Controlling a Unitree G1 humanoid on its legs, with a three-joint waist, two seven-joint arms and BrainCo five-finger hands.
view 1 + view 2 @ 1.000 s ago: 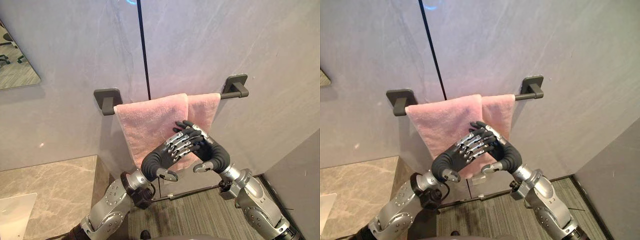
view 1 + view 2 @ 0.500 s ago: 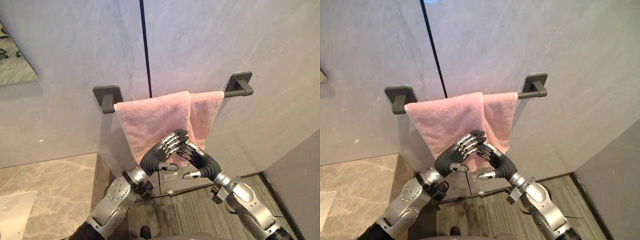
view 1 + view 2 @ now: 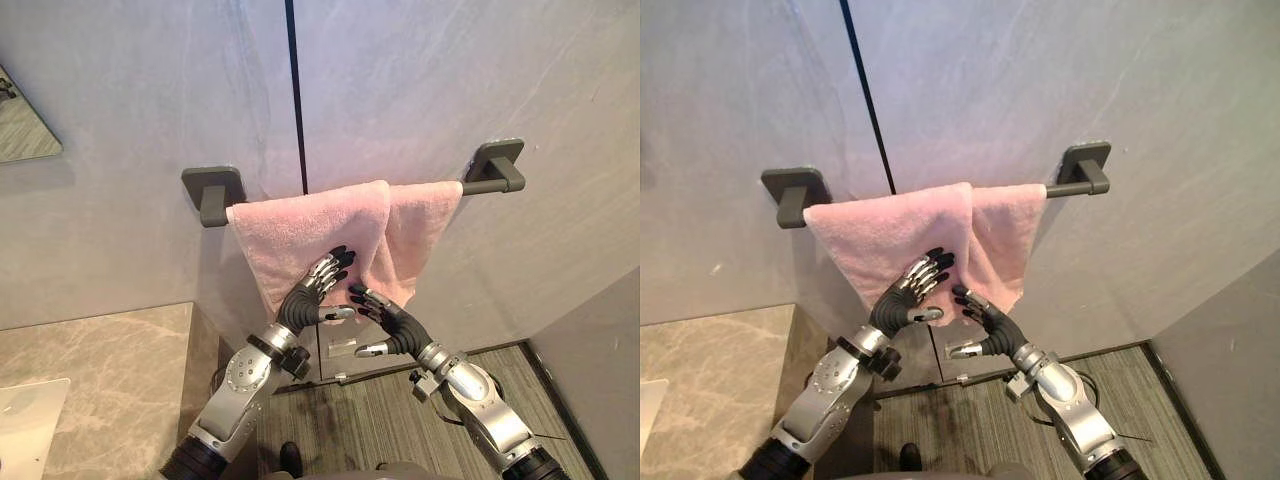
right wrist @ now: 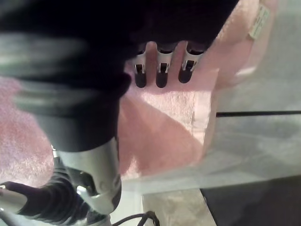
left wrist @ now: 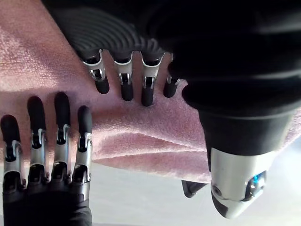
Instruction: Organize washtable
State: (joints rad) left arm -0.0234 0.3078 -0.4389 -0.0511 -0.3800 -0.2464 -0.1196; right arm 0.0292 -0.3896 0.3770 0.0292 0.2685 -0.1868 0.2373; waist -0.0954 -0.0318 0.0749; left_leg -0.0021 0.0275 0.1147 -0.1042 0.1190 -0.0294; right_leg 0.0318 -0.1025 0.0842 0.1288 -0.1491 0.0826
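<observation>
Left eye view: held the left hand up with fingers straight and slightly spread, dark tips against the lower front of the pink towel. Held the right hand just beside it, lower and to the right, likewise wide, fingers straight and thumb out, tips at the towel's bottom edge. Gripped nothing with either. In the left wrist view, showed both rows of fingertips lying on the pile, close but apart. Found the towel draped over a dark wall bar between two brackets, in two overlapping layers. Hung against grey wall panels, with a marble counter to the lower left and a mirror above that.
</observation>
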